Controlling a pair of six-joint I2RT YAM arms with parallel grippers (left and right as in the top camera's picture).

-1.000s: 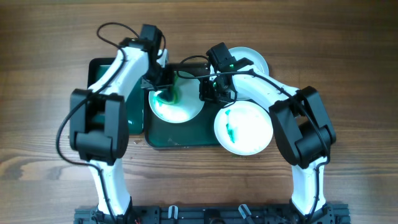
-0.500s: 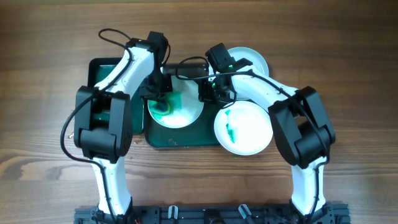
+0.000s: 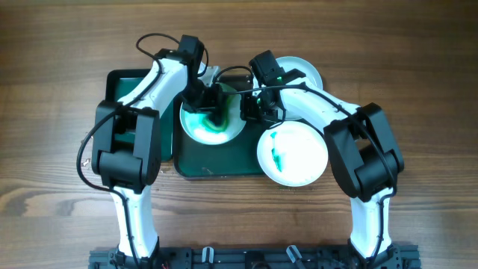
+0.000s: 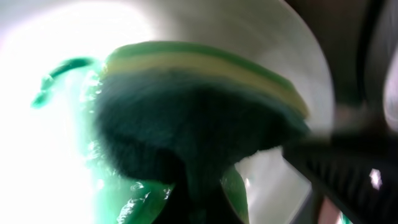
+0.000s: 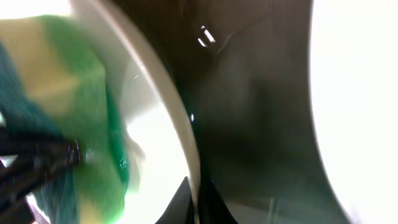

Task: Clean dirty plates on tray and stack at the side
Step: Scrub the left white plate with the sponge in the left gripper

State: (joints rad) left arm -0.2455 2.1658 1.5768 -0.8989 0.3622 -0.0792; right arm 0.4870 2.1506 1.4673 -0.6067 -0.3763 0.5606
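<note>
Left end effector [image 3: 209,101] clamped on sponge [image 3: 217,112], which presses on center plate [image 3: 196,131] inside tray [image 3: 216,161], green smears around it. Right end effector [image 3: 249,112] pinches center plate's right rim. Smeared plate [image 3: 299,157] overlaps tray's right edge. Third plate [image 3: 308,71] sits on desk [image 3: 418,75], partly hidden by right arm.

Brown wood-grain table [image 3: 418,60] — evenly lit, seemingly from above.

Green sponge [image 5: 69,84] on white plate [image 5: 148,134]
</note>
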